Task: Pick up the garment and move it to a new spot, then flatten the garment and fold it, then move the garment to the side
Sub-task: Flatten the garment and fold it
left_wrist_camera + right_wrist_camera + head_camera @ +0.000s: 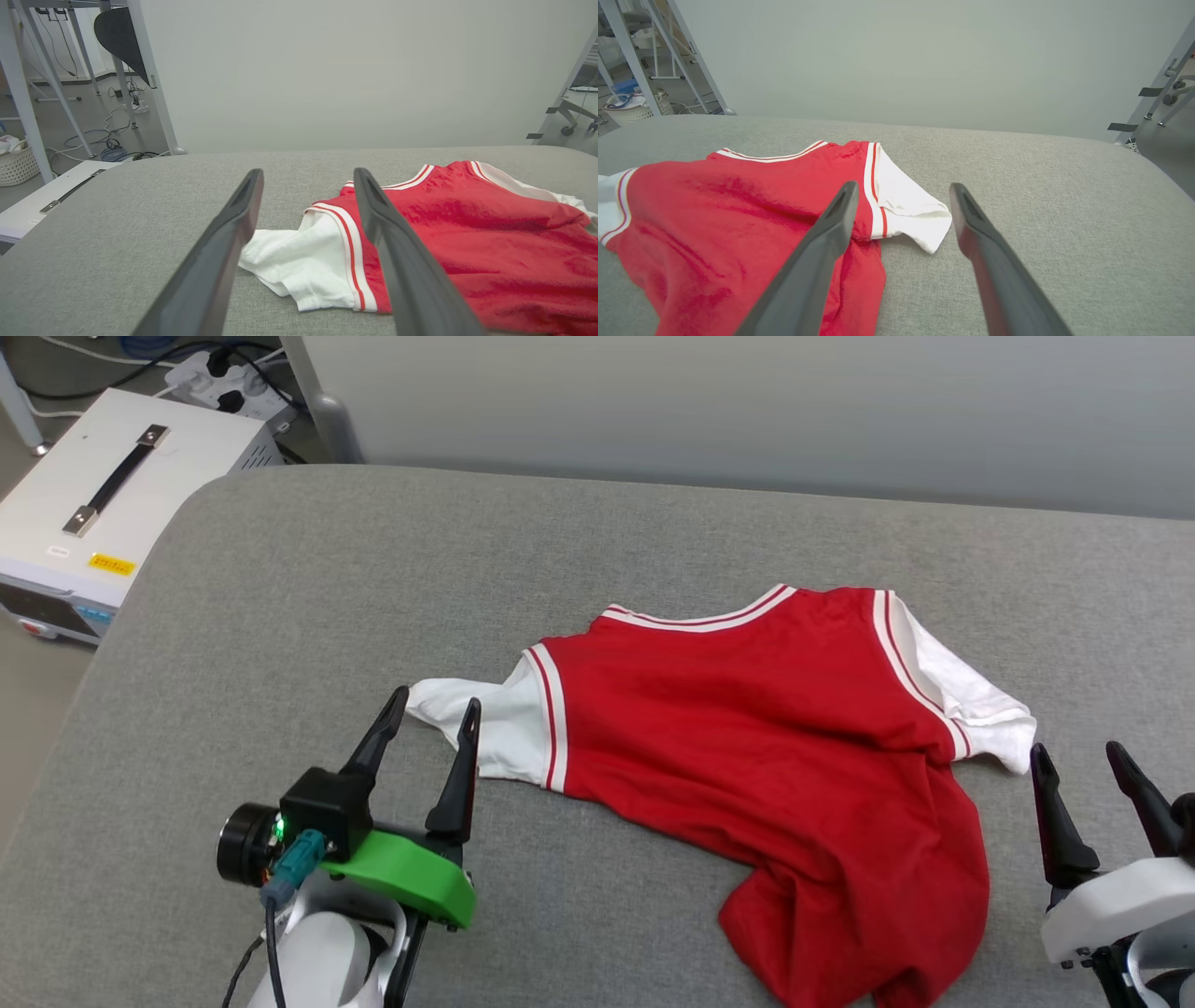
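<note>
Nothing legible; white box's (187, 457) yellow label (111, 563) perhaps carries print.

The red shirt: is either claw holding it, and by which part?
Nothing is held. The left gripper and right gripper both stand open, each beside a white sleeve of the garment.

Grey fabric table (280, 616); red shirt (747, 737) lies on it, centre toward 4 o'clock, hem bunched at 5.
</note>
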{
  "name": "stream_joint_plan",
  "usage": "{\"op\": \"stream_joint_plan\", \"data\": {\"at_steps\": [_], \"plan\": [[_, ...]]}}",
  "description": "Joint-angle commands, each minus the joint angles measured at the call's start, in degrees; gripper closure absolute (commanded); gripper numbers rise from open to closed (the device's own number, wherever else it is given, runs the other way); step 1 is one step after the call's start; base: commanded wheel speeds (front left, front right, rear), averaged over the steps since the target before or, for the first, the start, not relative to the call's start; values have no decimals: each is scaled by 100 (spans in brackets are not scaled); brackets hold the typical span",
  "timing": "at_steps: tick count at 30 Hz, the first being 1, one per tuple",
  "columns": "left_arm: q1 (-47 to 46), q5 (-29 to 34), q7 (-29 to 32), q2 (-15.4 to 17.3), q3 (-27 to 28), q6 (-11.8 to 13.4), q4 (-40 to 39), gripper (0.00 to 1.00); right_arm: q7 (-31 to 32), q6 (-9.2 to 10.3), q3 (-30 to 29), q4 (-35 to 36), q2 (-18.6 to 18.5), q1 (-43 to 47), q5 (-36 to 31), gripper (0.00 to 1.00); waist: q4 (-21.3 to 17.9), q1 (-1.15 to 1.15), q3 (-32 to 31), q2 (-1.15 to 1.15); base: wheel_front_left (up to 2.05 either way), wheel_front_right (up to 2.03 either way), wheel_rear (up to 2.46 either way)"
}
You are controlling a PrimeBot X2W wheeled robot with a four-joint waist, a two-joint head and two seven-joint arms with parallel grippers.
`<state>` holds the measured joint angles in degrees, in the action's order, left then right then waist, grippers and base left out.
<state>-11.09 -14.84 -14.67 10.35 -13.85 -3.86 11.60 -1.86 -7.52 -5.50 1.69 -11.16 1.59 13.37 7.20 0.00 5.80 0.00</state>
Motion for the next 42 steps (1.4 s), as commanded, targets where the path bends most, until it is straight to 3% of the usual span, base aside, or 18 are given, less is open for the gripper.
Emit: {"op": "stream_joint_plan", "data": {"at_steps": [1, 10, 16, 22, 31, 32, 33, 34, 35, 42], "plan": [[184, 90, -30, -33, 42, -34, -70, 0, 192, 3, -30, -27, -60, -85, 41, 0, 112, 0, 97, 0, 0, 0, 0], [194, 318, -32, -208, 57, -192, -229, 0, 2207, 3, 3, -554, -606, -1262, 223, 0, 451, 0, 473, 0, 0, 0, 0], [100, 363, -32, -331, 49, -261, -165, 0, 3355, 3, 9, -1201, -729, -1956, 319, 0, 686, 0, 681, 0, 0, 0, 0], [8, 374, -32, -419, 104, -301, -113, 0, 3748, 3, 23, -1576, -864, -2369, 180, 0, 862, 0, 905, 0, 0, 0, 0], [-63, 419, -32, -509, 171, -336, -45, 0, 3765, 3, 271, -1981, -1070, -2582, 88, 0, 935, 0, 1040, 0, 0, 0, 0], [-67, 423, -32, -516, 176, -338, -37, 0, 3760, 3, 296, -2013, -1085, -2580, 71, 11, 931, 0, 1040, 0, 0, 0, 0], [-70, 428, -32, -524, 183, -340, -26, 0, 3745, 3, 308, -2045, -1089, -2584, 66, 61, 922, 0, 1043, 0, 0, 0, 0], [-74, 432, -32, -529, 189, -342, -16, 0, 3729, 3, 304, -2068, -1082, -2590, 65, 89, 914, 0, 1041, 0, 0, 0, 0], [-78, 438, -32, -535, 190, -345, -1, 0, 3703, 3, 307, -2090, -1075, -2594, 65, 100, 900, 0, 1034, 0, 0, 0, 0], [-39, 461, -32, -556, 152, -355, 120, 0, 3512, 3, 274, -2091, -976, -2501, 225, 100, 764, 0, 818, 0, 0, 0, 0]]}}
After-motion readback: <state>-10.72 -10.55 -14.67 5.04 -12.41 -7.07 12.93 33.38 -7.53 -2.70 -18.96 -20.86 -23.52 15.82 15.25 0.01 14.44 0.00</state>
